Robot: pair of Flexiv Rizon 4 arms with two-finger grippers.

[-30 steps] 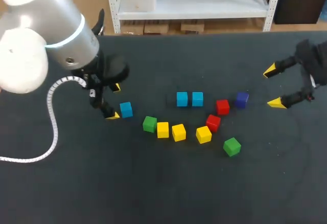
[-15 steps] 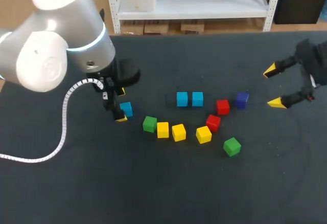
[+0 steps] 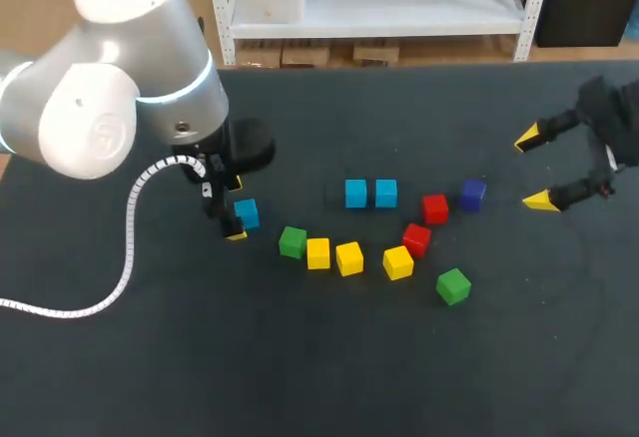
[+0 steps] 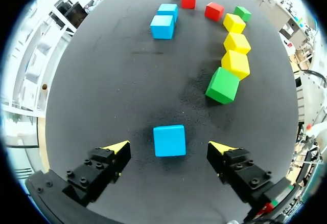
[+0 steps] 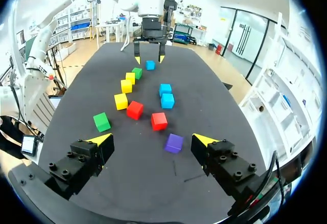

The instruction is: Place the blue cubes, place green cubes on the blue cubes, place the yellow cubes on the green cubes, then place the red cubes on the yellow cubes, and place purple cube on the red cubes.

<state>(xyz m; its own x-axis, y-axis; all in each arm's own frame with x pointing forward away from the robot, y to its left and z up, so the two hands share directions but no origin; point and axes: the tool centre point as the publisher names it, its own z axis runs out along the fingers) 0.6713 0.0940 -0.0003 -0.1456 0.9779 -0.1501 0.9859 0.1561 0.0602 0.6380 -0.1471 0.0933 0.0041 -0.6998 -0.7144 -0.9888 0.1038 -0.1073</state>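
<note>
You're on the first step, gathering the blue cubes. Your left gripper (image 4: pixel 168 146) straddles the lone blue cube (image 3: pixel 247 214), left of centre on the tabletop (image 3: pixel 300 357), fingers apart and touching nothing. Next, close squarely on it and carry it toward the blue pair (image 3: pixel 356 194) at centre. Your right gripper (image 3: pixel 532 170) hangs at the right edge, fingers spread, empty.

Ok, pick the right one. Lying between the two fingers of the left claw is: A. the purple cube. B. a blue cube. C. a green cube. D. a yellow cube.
B: in the left wrist view a single blue cube lies between the yellow tips of the left claw, which stand clear of it on either side.
</note>
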